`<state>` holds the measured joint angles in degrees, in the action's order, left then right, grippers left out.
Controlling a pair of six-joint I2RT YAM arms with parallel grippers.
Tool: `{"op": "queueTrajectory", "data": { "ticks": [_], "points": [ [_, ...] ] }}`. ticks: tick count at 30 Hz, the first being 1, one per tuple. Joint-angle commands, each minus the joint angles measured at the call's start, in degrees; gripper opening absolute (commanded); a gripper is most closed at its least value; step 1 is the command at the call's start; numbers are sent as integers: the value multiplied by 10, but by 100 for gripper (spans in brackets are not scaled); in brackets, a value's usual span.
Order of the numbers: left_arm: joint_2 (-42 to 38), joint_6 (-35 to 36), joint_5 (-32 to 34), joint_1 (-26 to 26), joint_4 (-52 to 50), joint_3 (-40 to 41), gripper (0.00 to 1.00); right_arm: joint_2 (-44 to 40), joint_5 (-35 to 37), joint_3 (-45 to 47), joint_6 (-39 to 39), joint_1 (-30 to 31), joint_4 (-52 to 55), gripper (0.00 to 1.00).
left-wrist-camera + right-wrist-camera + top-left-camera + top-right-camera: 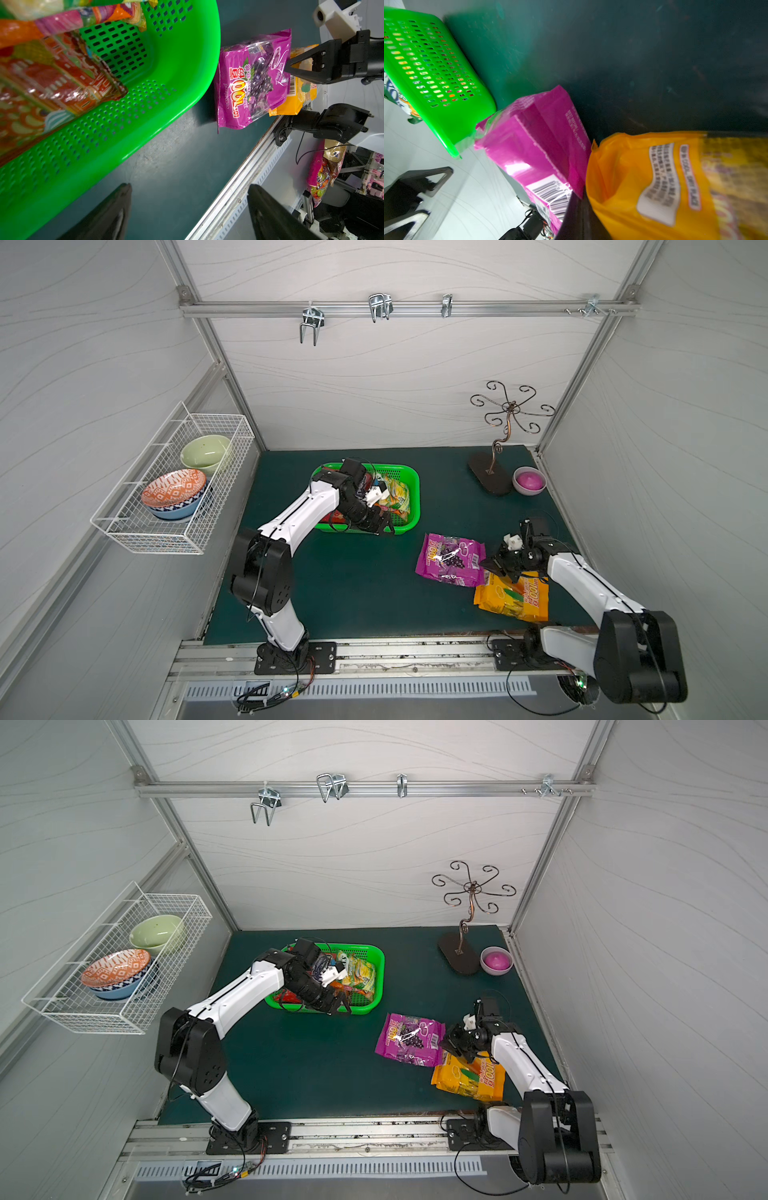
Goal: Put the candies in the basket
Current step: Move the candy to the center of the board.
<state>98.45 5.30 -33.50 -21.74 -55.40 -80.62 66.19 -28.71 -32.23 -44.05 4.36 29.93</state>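
Right gripper was pressed together on the barcode edge of the purple bag, at 3 o'clock on the mat (12 at the back wall). In the left wrist view the pinched side looked raised. The yellow-orange bag lay just beside it at 4 o'clock, partly under the gripper. Left gripper was spread wide and empty over the near rim of the green basket at 12 o'clock.

Step judged: pickup of the purple bag. The next move calls for a lift clear of the yellow-orange bag and a carry toward 11 o'clock. The left arm likely needs to clear the opening first.

Containers:
- The green basket held a green-yellow bag on top and a red bag beneath; the count was unclear.
- The wire basket on the wall at 9 o'clock held a pale green bowl and a patterned bowl, which sat on a blue one.
- The pink bowl at 2 o'clock held a pink ball.
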Motion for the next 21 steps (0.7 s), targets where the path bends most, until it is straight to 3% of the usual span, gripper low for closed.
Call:
{"op": "queueTrajectory", "data": {
  "ticks": [1, 10, 21],
  "points": [
    [15, -26, -16, -7, 82, 27, 82, 4, -8, -4, 12, -4, -17, 0],
    [32, -20, 14, -83, 166, 69, 69, 47, -20, -18, 49, 2, -31, 0],
    [81, -54, 58, -122, 249, 93, 68, 40, -20, -14, 53, 2, -30, 0]
  ]
}}
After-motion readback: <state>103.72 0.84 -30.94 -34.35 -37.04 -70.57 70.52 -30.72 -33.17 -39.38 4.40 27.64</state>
